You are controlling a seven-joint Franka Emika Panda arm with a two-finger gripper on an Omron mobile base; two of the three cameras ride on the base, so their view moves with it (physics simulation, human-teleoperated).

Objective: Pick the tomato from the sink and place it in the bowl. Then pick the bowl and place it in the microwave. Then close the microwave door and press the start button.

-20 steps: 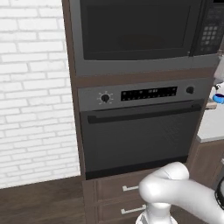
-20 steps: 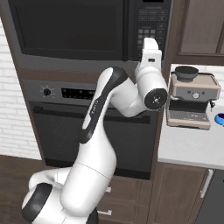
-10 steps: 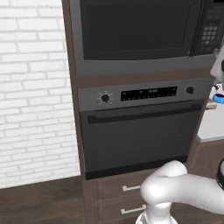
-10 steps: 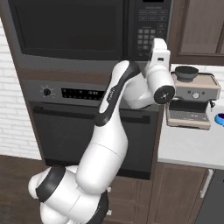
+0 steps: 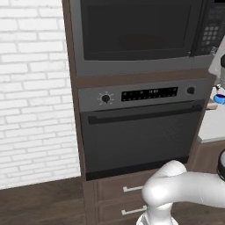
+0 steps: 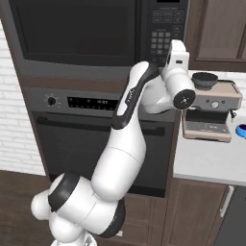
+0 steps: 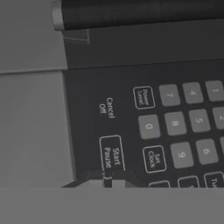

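The microwave [image 5: 136,35] is built in above the oven, and its door [image 6: 72,33] with the black window is closed. The key panel [image 6: 161,29] sits at the microwave's right side. My hand [image 6: 177,55] is raised right in front of that panel. In the hand view my gripper [image 7: 109,180] is shut with nothing between its tips, which stand just below the Start/Pause key [image 7: 111,153]. Whether they touch the key I cannot tell. The tomato, the bowl and the sink are out of view.
Below the microwave is an oven [image 5: 140,140] with a knob [image 5: 105,98] and a bar handle. To the right, a counter [image 6: 206,158] carries a coffee machine [image 6: 211,108] and a blue cup [image 6: 241,130]. A white brick wall [image 5: 30,88] is on the left.
My hand has shifted slightly to the right, in front of the key panel. The base views have not shifted.
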